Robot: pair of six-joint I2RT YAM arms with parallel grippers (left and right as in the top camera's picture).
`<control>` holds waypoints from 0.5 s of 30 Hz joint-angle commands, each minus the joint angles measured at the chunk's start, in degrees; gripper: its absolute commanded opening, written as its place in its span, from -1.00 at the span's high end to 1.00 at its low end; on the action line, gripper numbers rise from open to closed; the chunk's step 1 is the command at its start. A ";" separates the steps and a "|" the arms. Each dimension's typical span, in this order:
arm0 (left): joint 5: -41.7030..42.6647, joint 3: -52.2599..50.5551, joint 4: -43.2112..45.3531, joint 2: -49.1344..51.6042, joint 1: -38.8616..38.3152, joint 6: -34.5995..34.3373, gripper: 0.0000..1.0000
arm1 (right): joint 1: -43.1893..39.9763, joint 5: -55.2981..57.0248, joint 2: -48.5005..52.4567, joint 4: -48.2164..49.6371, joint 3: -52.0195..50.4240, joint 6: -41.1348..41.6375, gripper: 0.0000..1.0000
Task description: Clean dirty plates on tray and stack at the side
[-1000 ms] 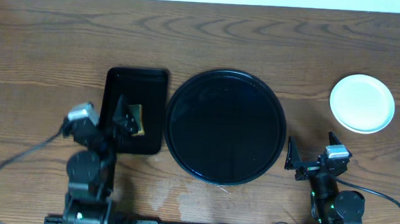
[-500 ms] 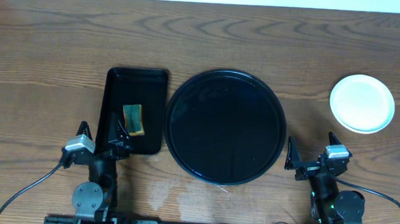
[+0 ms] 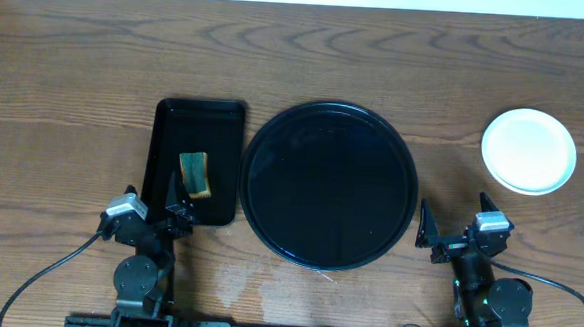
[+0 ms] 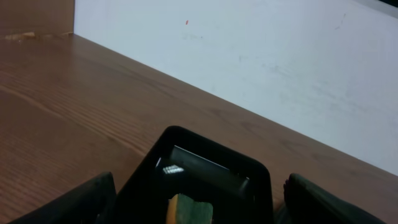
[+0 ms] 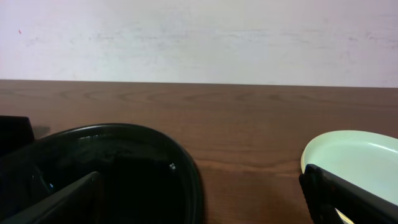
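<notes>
The round black tray (image 3: 335, 114) lies at the table's centre with nothing on it; its rim also shows in the right wrist view (image 5: 134, 130). The plates (image 3: 529, 150) sit on the wood at the far right. Only a pale top plate shows, and it looks pale mint in the right wrist view (image 5: 357, 152). I cannot tell how many lie under it. My left gripper (image 3: 155, 202) is open and empty at the front left (image 4: 198, 190). My right gripper (image 3: 456, 222) is open and empty at the front right (image 5: 199, 196), between the tray and the plates.
A small black rectangular tray (image 3: 196, 113) stands left of the round tray, just ahead of my left gripper. A yellow-and-green sponge (image 3: 194, 173) lies in it, also seen in the left wrist view (image 4: 189, 211). A white wall runs along the table's far edge.
My left gripper has drawn back from over the sponge in the rectangular tray toward the table's front edge, leaving the sponge there. The right arm has not moved.
</notes>
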 commanded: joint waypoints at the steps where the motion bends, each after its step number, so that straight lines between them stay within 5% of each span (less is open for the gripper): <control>1: -0.57 -0.59 -2.91 0.28 0.35 0.33 -0.75 | -0.55 0.39 -0.22 -0.24 -0.09 0.37 -0.99; 15: -0.57 -0.59 -2.91 0.87 0.35 0.33 -0.75 | -0.55 0.39 -0.22 -0.24 -0.09 0.35 -0.99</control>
